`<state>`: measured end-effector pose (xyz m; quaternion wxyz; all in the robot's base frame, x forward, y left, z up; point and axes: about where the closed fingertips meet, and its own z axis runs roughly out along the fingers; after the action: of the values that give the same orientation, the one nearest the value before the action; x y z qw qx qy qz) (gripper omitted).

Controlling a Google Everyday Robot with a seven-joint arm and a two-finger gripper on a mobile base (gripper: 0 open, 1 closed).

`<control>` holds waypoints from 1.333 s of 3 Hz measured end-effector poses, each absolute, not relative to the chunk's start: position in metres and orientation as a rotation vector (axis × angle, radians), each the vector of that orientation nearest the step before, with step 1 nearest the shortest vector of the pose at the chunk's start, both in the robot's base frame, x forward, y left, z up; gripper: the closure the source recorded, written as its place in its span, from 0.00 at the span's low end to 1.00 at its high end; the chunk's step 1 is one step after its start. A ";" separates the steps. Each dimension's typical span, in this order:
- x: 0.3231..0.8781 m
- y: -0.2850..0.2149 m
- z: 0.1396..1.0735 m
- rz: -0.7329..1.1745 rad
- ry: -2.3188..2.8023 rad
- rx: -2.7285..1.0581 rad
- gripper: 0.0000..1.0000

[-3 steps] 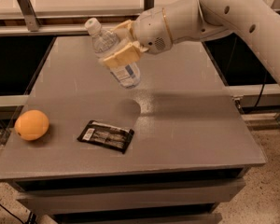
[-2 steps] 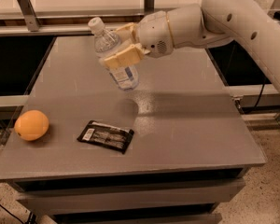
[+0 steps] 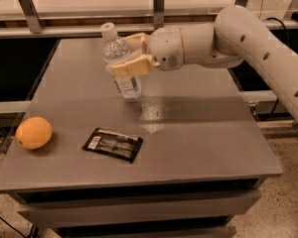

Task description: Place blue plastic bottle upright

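Note:
The blue plastic bottle (image 3: 123,78) is clear with a white cap and a pale label. It is nearly upright, tilted slightly left, with its base at or just above the grey table (image 3: 198,133) near the middle. My gripper (image 3: 131,53) reaches in from the right and is shut on the bottle's upper body, one tan finger (image 3: 131,66) in front of it and one behind.
An orange (image 3: 34,132) lies near the table's front left edge. A flat black packet (image 3: 112,144) lies in front of the bottle. A metal rail (image 3: 89,31) and glass panels run along the back. My white arm (image 3: 258,43) spans the right side.
The bottle has turned from a clear tilt to nearly upright and has come down toward the table, still held in my gripper.

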<state>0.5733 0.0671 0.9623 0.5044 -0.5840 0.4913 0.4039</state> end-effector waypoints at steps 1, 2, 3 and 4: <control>0.573 0.069 0.958 0.990 1.115 -1.392 1.00; 0.570 0.076 0.955 1.014 1.088 -1.396 1.00; 0.567 0.082 0.955 1.041 1.078 -1.395 1.00; 0.564 0.088 0.954 1.060 1.058 -1.391 1.00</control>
<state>0.5638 0.0879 0.9535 0.5214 -0.5807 0.4417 0.4425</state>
